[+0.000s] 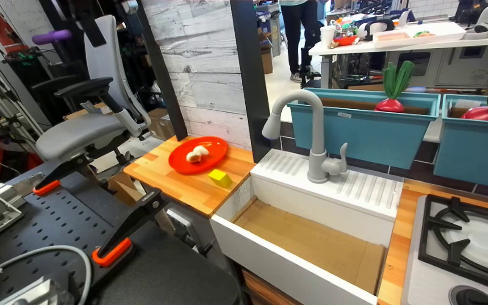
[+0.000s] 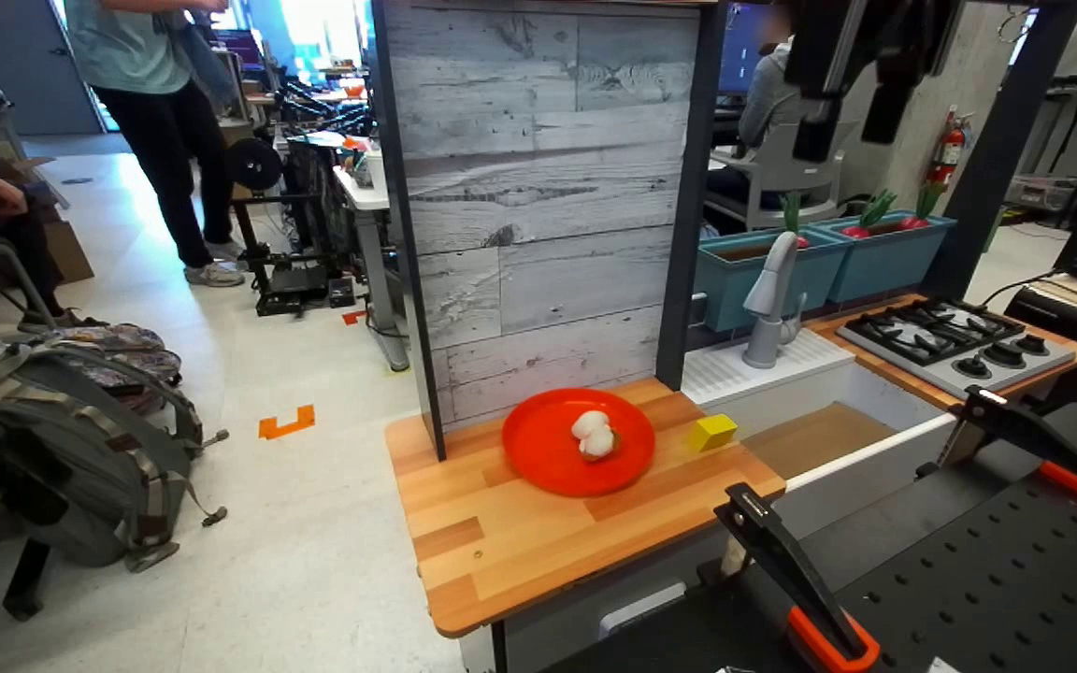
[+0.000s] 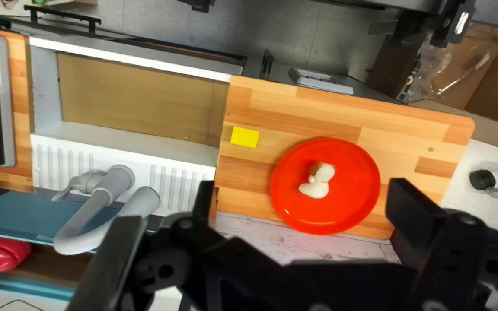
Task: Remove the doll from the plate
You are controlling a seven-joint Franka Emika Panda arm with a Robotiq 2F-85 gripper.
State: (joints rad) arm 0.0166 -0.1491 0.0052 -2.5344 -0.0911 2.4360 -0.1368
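Observation:
The doll is a small whitish-cream figure lying on the round red-orange plate. The doll shows in both exterior views, resting a little off the plate's middle. The plate sits on a tan wooden board beside the sink and also shows in an exterior view. My gripper is open and empty, its fingers wide apart in the wrist view. In an exterior view the gripper hangs high at the top edge, well above the board and apart from the doll.
A yellow block lies on the wooden board between plate and sink. A grey faucet stands behind the sink. A whitewashed plank wall rises behind the board. Black clamps stick up at the front.

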